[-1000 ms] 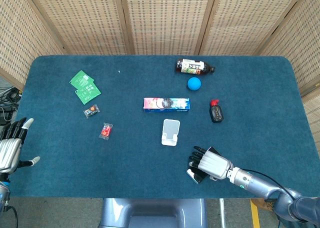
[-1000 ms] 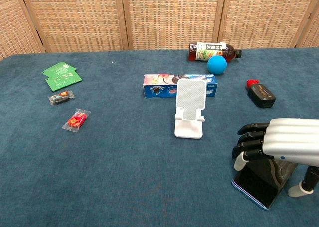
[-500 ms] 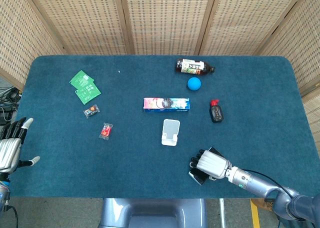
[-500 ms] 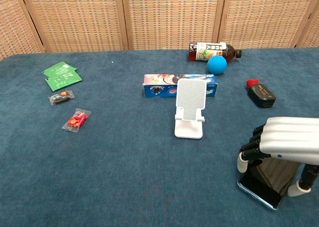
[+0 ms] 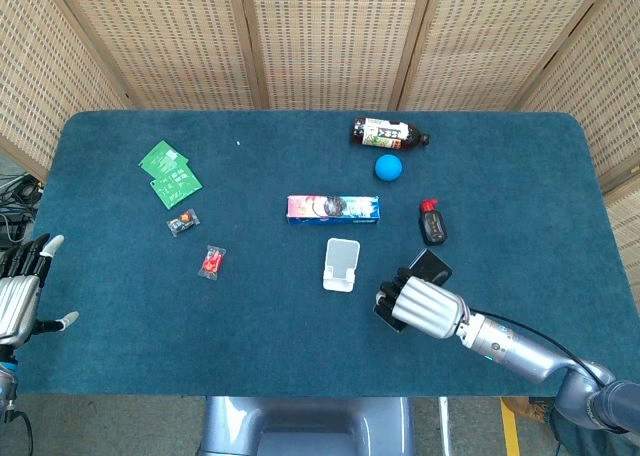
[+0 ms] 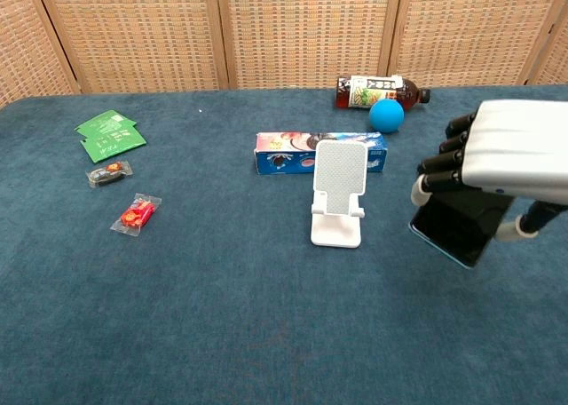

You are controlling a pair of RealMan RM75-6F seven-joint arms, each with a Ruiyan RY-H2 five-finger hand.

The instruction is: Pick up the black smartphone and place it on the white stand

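The black smartphone [image 6: 457, 226] hangs in the air, held by my right hand [image 6: 497, 154] to the right of the white stand [image 6: 338, 194]. From the head view the phone [image 5: 429, 269] sticks out past the right hand [image 5: 420, 307], just right of the stand [image 5: 341, 264]. The stand sits upright mid-table with nothing on it. My left hand [image 5: 22, 294] is held still in the air at the table's left edge, fingers apart and holding nothing.
Behind the stand lies a long colourful box [image 6: 319, 151]. A blue ball [image 6: 386, 115] and a lying bottle [image 6: 380, 91] are at the back. Green packets [image 6: 110, 134] and two small wrapped snacks [image 6: 136, 214] lie on the left. A small black bottle with a red cap [image 5: 432, 222] is near the phone.
My right hand has lifted the smartphone off the table and carried it up and toward the stand. The left hand has stayed put.
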